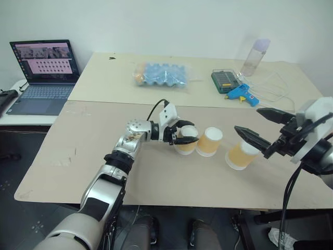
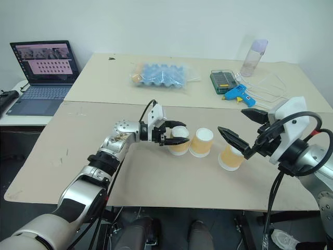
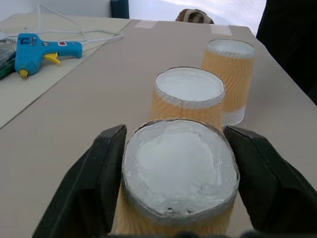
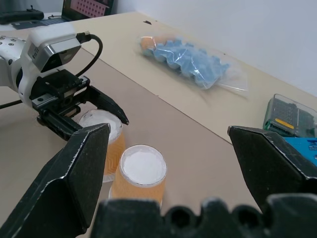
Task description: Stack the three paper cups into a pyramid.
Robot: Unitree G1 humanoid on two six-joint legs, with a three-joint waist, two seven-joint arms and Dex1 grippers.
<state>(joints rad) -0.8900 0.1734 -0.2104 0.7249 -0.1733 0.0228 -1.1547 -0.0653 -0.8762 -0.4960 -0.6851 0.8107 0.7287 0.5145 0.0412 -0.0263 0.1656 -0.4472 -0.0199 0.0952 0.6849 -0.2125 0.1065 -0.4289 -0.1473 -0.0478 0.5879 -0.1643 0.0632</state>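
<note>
The desk (image 1: 104, 151) carries three paper cups, all upside down, in a rough row near the middle of its front half. The left cup (image 1: 186, 139) and the middle cup (image 1: 209, 141) stand touching or nearly so, which looks like the base of the pyramid. The third cup (image 1: 240, 155) stands apart from them, toward the right edge. No cup sits on top yet, so as I judge it the base is set and the crowning cup remains to be lifted onto the pair.

The left gripper (image 1: 182, 133) has its jaws around the left cup, slightly apart from its sides, apparently not gripping. The right gripper (image 1: 263, 129) hovers over the third cup, jaws wide apart and empty.
</note>
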